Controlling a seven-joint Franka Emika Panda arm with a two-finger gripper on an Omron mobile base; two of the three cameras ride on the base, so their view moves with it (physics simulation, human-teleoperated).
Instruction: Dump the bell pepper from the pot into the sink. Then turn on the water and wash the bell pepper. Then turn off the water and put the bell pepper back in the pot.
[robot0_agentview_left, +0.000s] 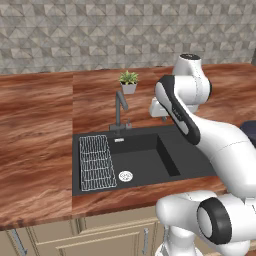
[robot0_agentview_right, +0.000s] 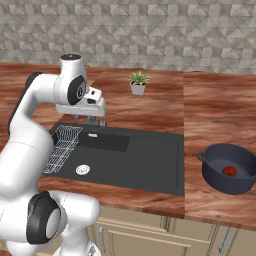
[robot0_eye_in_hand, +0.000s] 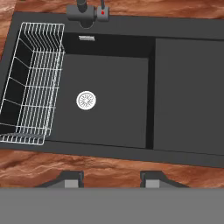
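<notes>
Nothing of the job is done yet, as I judge it. The pepper (robot0_agentview_right: 229, 171) sits in the pot (robot0_agentview_right: 229, 170), which stands on the counter (robot0_agentview_right: 215, 110) to the right of the sink (robot0_agentview_right: 150, 165), apart from its rim. All is left: the dump, the wash, the return. No water runs from the faucet (robot0_agentview_left: 119, 107).

The basin holds no pepper; I see its bare black floor, the drain (robot0_eye_in_hand: 86, 100), and the wire rack (robot0_eye_in_hand: 33, 83) along its left side. The ledge (robot0_eye_in_hand: 188, 96) on the right is bare.

My gripper (robot0_eye_in_hand: 112, 178) hangs over the sink, its fingers apart with nothing between them, well away from the pot.
</notes>
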